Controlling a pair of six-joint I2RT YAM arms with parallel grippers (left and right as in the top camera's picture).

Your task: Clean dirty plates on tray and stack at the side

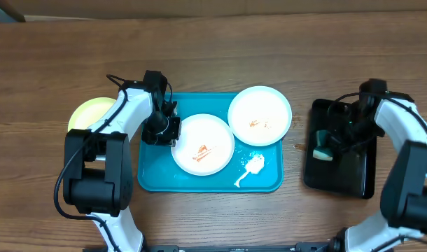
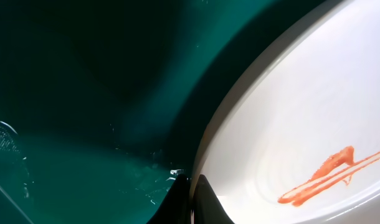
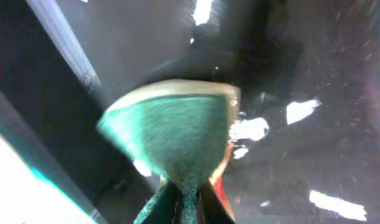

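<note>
- White plates [image 1: 203,143]: two, the second [image 1: 260,115] farther right.
- Yellow-green plate [image 1: 87,113]: one.
- Turquoise tray [image 1: 154,176]: one.
- Black tray [image 1: 353,173]: one.
- Sponge [image 1: 320,149]: one, green.
- Foam blob [image 1: 252,168]: one.
- Arms: two, left arm [image 1: 122,115] and right arm [image 1: 402,126].

- Your left arm [image 1: 122,115]: white rounded link shells, black joint housings (the base block is the bulkiest).
- A thin black cable [image 1: 117,80] loops above it.
- Your right arm [image 1: 409,133]: the same white and black.
- Its fingertips [image 3: 154,208]: dark, tapered.
</note>
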